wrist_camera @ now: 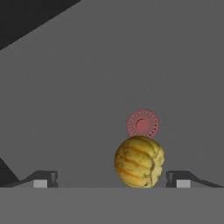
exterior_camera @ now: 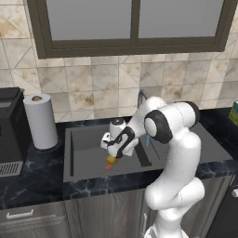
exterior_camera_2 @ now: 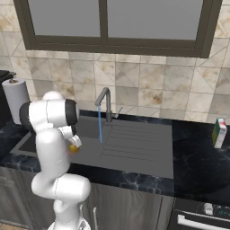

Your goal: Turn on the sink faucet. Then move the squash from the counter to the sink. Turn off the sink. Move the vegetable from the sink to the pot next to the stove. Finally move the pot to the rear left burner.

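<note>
My gripper (wrist_camera: 111, 179) hangs low in the sink (exterior_camera: 88, 139), its jaws spread wide and grasping nothing. The squash (wrist_camera: 139, 161) sits on the basin floor between my fingertips (wrist_camera: 177, 178), closer to the right one, just beside the red drain mark (wrist_camera: 142, 124). Water runs in a thin blue stream from the sink faucet (exterior_camera_2: 104, 102) to my right.

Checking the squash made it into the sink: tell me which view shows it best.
Hand view: the squash lies whole on the sink floor beside the red drain, between the open gripper's tips. Left base view shows most of it, small; right base view a yellow spot.
</note>
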Motion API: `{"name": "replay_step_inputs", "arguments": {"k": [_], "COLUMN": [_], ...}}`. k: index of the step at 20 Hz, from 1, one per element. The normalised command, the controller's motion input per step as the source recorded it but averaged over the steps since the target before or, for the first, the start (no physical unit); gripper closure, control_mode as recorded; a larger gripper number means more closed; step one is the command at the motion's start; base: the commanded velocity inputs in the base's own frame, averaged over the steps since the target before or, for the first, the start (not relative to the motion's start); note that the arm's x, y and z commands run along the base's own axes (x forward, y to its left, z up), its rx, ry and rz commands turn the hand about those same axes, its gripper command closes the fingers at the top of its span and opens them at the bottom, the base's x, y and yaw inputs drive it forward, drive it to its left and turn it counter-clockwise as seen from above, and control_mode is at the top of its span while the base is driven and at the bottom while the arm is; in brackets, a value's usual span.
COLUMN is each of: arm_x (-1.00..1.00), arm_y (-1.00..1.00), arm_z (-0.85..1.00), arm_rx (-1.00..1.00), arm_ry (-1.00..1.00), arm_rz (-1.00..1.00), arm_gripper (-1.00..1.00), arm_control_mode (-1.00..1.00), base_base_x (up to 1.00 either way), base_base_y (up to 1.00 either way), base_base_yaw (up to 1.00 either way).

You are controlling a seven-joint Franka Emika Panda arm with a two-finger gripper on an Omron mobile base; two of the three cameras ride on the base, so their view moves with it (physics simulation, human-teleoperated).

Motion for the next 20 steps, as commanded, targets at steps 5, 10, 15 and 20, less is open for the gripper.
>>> {"name": "replay_step_inputs", "arguments": {"k": [5, 10, 15, 20], "arm_x": [-0.48, -0.43, -0.36, -0.33], "arm_y": [-0.47, -0.41, -0.45, -0.59], "arm_z": [0.88, 1.00, 0.93, 0.45], "arm_rx": [0.00, 0.00, 0.00, 0.00], "arm_ry": [0.00, 0.00, 0.00, 0.00], "arm_rz": [-0.04, -0.04, -0.03, -0.01], "arm_gripper": [-1.00, -1.00, -1.00, -1.00], "arm_control_mode": [-1.00, -1.00, -1.00, -1.00], "base_base_x": [0.00, 0.00, 0.00, 0.00], "base_base_y": [0.00, 0.00, 0.00, 0.00], "base_base_yaw": [0.00, 0.00, 0.00, 0.00]}}
